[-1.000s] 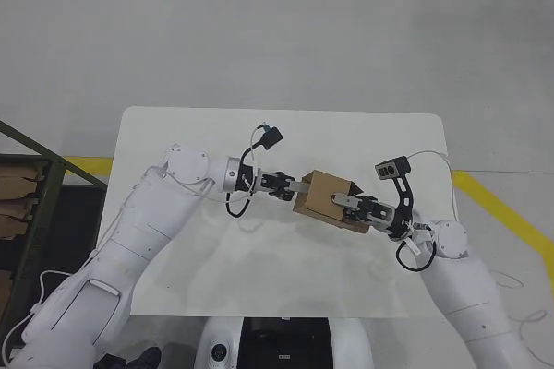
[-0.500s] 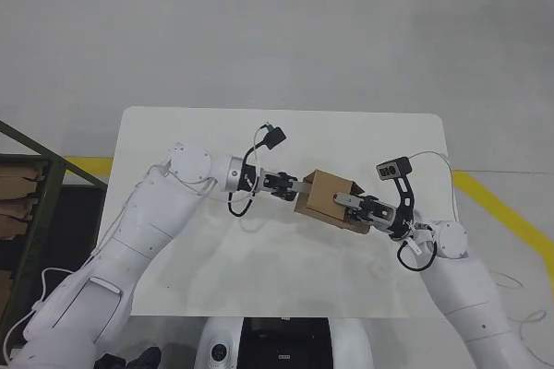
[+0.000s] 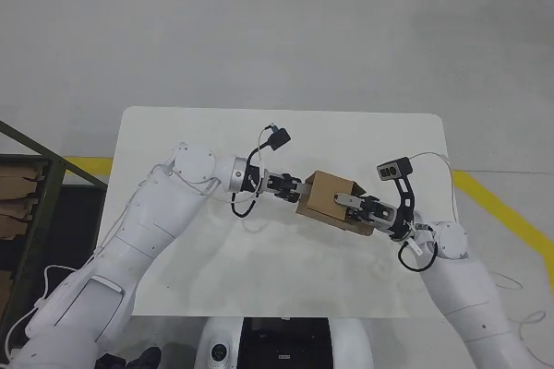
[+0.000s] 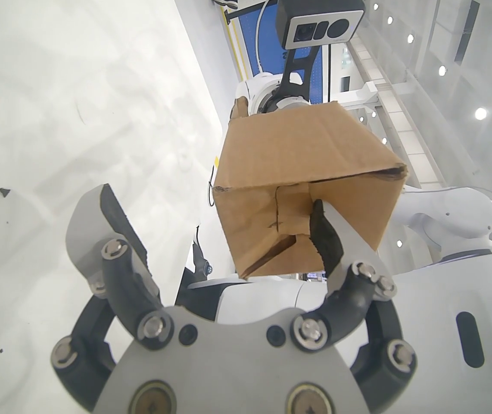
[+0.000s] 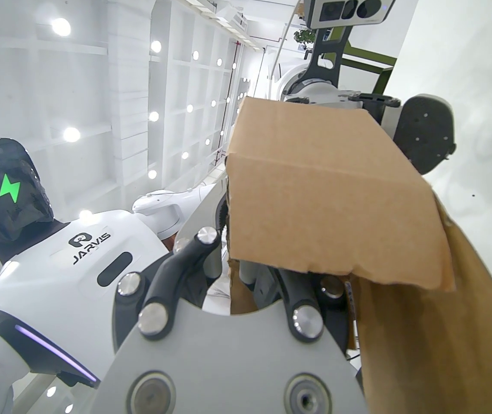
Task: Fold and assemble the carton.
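- One brown carton (image 3: 325, 196) hangs over the white counter (image 3: 194, 138), centre frame.
- Left end effector (image 3: 293, 187), fingers spread wide, touches its end flap with one fingertip.
- Right end effector (image 3: 355, 208) clamps the carton's opposite edge.

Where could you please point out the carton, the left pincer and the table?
carton (image 3: 321, 189): top view, its upper face.
left pincer (image 4: 210, 198): left wrist view, midway between fingertips.
table (image 3: 258, 267): top view, bare surface.
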You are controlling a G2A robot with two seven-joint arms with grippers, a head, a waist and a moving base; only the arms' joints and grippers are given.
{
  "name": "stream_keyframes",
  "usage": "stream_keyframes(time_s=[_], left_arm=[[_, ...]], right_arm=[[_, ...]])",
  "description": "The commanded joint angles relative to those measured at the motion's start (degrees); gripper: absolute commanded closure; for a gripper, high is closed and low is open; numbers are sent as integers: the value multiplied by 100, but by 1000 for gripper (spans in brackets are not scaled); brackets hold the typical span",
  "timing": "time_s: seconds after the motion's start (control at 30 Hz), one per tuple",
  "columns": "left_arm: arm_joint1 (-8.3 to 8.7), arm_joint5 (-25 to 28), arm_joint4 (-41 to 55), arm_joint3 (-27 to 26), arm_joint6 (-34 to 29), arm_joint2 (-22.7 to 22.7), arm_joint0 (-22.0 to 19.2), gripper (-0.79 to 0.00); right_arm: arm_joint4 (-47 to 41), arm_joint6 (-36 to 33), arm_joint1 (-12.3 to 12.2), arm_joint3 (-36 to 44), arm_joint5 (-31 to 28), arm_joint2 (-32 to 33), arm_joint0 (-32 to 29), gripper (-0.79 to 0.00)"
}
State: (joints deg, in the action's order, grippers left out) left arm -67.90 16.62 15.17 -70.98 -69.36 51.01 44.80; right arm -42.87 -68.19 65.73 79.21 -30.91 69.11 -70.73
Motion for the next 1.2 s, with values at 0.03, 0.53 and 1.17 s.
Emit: stream_keyframes(time_s=[0.03, 0.53, 1.17], left_arm=[[-6, 1, -3, 2, 3, -16, -8, -785], [23, 38, -2, 60, 37, 93, 43, -785], [129, -113, -258, -226, 58, 259, 267, -785]], right_arm=[[-7, -21, 2, -2, 0, 3, 1, 0], [-5, -14, 4, -62, -20, 73, -5, 0], [-26, -51, 4, 2, -10, 144, -46, 0]])
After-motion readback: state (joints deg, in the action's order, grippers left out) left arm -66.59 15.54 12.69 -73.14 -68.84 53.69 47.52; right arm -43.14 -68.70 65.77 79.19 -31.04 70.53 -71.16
